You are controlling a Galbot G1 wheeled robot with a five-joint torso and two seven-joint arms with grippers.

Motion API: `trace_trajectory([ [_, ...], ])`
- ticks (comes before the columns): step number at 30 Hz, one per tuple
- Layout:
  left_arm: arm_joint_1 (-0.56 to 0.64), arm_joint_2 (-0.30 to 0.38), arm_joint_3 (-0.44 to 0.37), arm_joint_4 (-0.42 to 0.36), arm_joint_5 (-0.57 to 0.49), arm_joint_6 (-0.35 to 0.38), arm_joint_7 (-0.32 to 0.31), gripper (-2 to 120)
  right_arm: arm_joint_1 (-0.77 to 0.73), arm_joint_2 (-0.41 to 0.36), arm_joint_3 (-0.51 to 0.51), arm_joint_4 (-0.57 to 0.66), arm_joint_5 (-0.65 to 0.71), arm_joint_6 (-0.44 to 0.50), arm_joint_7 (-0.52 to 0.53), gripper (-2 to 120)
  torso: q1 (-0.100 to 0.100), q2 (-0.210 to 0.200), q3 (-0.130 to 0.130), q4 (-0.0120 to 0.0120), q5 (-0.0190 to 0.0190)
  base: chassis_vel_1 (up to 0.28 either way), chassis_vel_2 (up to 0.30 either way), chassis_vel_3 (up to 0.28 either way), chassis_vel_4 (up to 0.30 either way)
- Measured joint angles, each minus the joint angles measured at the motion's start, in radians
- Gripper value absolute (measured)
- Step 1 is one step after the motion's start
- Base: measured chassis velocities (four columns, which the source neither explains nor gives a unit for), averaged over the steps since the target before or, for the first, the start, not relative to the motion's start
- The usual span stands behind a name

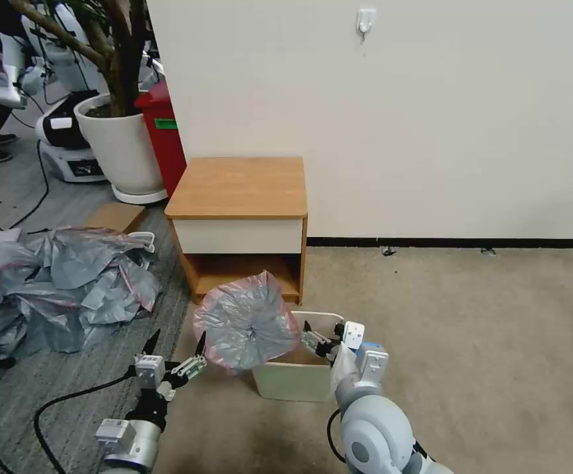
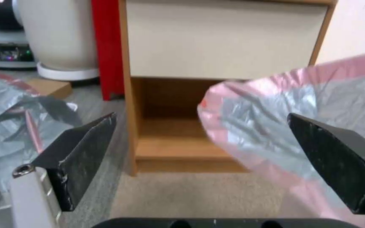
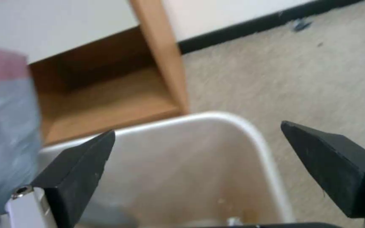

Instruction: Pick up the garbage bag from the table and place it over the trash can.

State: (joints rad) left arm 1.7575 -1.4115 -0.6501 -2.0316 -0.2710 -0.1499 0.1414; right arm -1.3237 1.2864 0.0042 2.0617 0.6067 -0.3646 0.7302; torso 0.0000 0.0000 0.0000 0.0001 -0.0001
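Note:
The garbage bag [image 1: 247, 322], grey and translucent with a pink rim band, is puffed open and rests at the left rim of the cream trash can [image 1: 293, 382], in front of the table [image 1: 237, 187]. My left gripper [image 1: 177, 339] is open just left of the bag, one finger beside the plastic. The left wrist view shows the bag [image 2: 275, 104] by that gripper [image 2: 201, 118], ahead of the table's shelf. My right gripper [image 1: 322, 332] is open above the can's right side. In the right wrist view it [image 3: 197, 128] hangs over the can's rim [image 3: 241, 122], with the bag [image 3: 5, 126] at the edge.
A heap of grey bags [image 1: 49, 283] covers the floor on the left. A white plant pot [image 1: 122, 145] and a red bin [image 1: 164, 138] stand behind it. A black cable [image 1: 69, 398] runs by my left arm. Open beige carpet [image 1: 464, 329] lies to the right.

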Motion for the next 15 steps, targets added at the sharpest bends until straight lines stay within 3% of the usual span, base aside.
trace_trajectory([
  [5,0.006,0.031,-0.010,-0.070,-0.198,0.006,0.092,100,0.002,-0.012,0.032,0.012,-0.015,0.000,0.003,100,0.000,0.000,0.000,0.0000,0.0002,0.000,0.000,0.000,0.000],
  [10,0.003,0.047,0.008,-0.151,-0.410,0.081,0.174,100,-0.008,-0.011,0.052,0.025,-0.016,0.004,0.003,100,0.000,0.000,0.000,-0.0001,0.0003,0.000,0.000,0.000,0.000],
  [14,-0.016,0.052,0.031,-0.165,-0.459,0.165,0.171,100,-0.020,-0.012,0.064,0.037,-0.016,0.007,0.003,100,0.000,0.000,0.000,0.0000,0.0003,0.000,0.000,0.000,0.000],
  [15,-0.031,0.056,0.043,-0.164,-0.456,0.230,0.131,100,-0.029,-0.014,0.072,0.044,-0.016,0.010,0.003,100,0.000,0.000,0.000,0.0000,0.0001,0.000,0.000,0.000,0.000],
])
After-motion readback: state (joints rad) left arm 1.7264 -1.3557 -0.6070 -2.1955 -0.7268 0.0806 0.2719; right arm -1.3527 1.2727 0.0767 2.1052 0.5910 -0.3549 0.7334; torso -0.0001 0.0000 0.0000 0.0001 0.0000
